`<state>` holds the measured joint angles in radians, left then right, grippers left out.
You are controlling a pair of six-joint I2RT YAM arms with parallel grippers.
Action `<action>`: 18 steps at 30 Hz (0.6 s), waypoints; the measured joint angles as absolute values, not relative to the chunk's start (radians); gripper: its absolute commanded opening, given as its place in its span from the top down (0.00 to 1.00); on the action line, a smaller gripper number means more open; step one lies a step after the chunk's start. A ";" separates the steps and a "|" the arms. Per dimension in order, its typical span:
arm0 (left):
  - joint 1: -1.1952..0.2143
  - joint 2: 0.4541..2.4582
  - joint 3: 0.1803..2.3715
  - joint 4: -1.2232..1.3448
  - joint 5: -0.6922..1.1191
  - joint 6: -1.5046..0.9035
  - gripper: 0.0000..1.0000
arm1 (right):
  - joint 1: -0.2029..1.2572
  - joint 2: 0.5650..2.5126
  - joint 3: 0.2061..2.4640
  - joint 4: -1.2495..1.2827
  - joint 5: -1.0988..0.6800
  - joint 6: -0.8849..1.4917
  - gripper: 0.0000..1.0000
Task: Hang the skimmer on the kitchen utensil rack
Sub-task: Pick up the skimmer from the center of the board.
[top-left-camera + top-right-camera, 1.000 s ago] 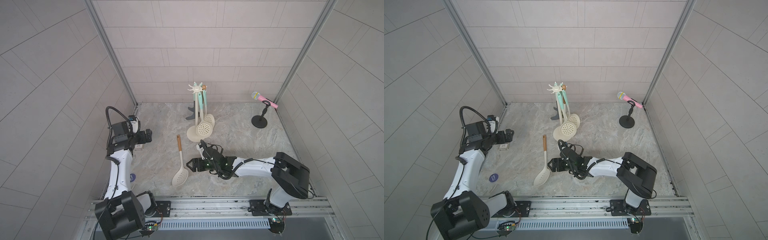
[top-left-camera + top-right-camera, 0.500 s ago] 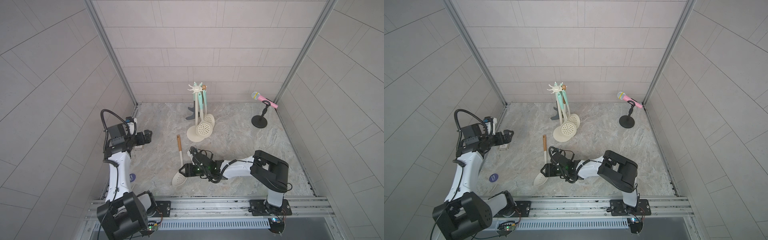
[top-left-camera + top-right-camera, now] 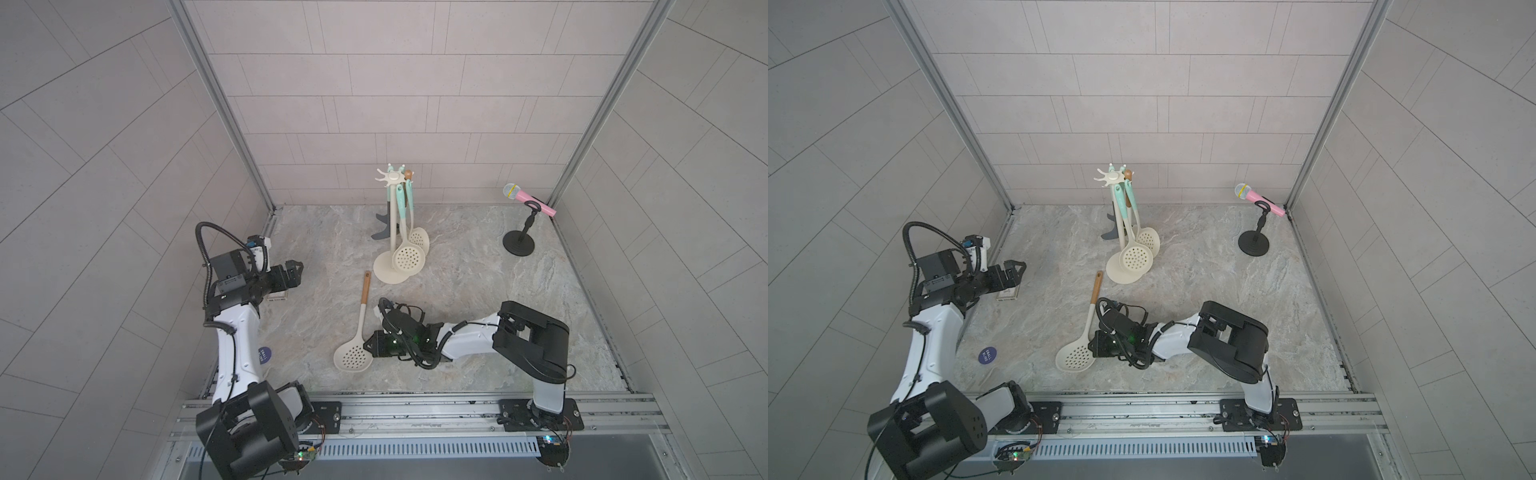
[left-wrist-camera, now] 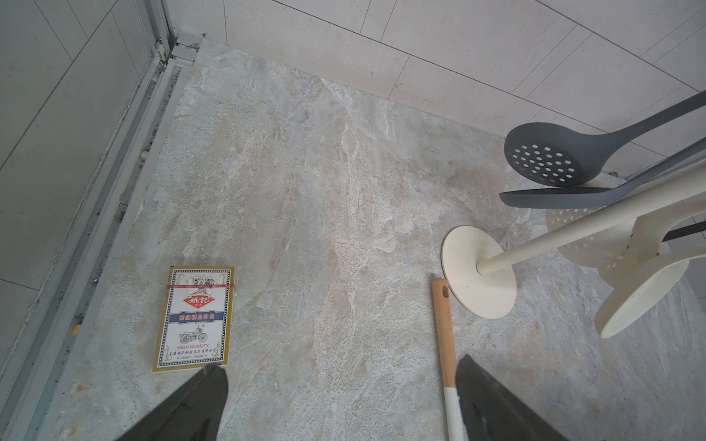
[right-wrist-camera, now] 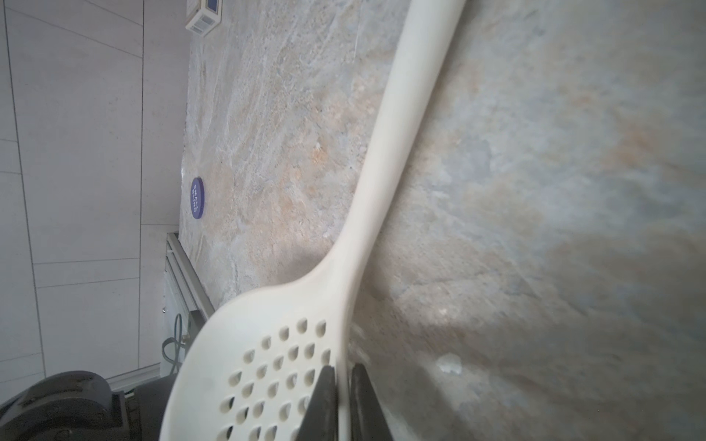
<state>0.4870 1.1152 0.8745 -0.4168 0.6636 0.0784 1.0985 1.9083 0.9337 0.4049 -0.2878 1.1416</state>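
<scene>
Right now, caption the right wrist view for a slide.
Jaws clamp the bowl rim of the cream skimmer on marbled tabletop.

Both arms look like the same kit: white shells on the long links, chunky black housings at the joints. The left arm [image 3: 235,340] has a fat ribbed black hose [image 3: 216,226] arching behind its jaws, plus a small white-and-blue module [image 3: 257,243] there too. The right arm [image 3: 469,340] has a messy bundle of thin black cables [image 3: 415,361] right behind its jaws, with a green light [image 3: 392,341] glowing in it. The left gripper [image 4: 340,362] has matte black wedge fingers [image 4: 195,404]. Farthest from the jaws: black base plates [image 3: 536,415] and small circuit boards [image 3: 548,442].
</scene>
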 measured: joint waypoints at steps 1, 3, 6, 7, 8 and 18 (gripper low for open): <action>0.488 1.115 0.874 -0.417 0.667 0.078 0.00 | 1.097 1.909 0.934 0.404 -0.292 1.137 0.97; 0.491 1.115 0.873 -0.417 0.674 0.078 0.00 | 1.091 1.909 0.934 0.401 -0.305 1.129 0.99; 0.493 1.115 0.871 -0.417 0.684 0.078 0.00 | 1.072 1.908 0.941 0.373 -0.329 1.097 1.00; 0.493 1.116 0.870 -0.417 0.689 0.078 0.00 | 1.063 1.907 0.948 0.351 -0.334 1.079 1.00; 0.493 1.116 0.870 -0.417 0.694 0.078 0.00 | 1.056 1.905 0.955 0.329 -0.338 1.060 1.00; 0.497 1.192 0.883 -0.443 0.881 0.079 0.00 | 1.008 1.821 1.153 0.001 -0.276 0.762 1.00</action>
<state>0.4973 1.1915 0.8825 -0.4427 0.8806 0.0792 1.0084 1.8206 1.1530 0.0010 -0.2760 0.7620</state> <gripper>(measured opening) 0.997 0.072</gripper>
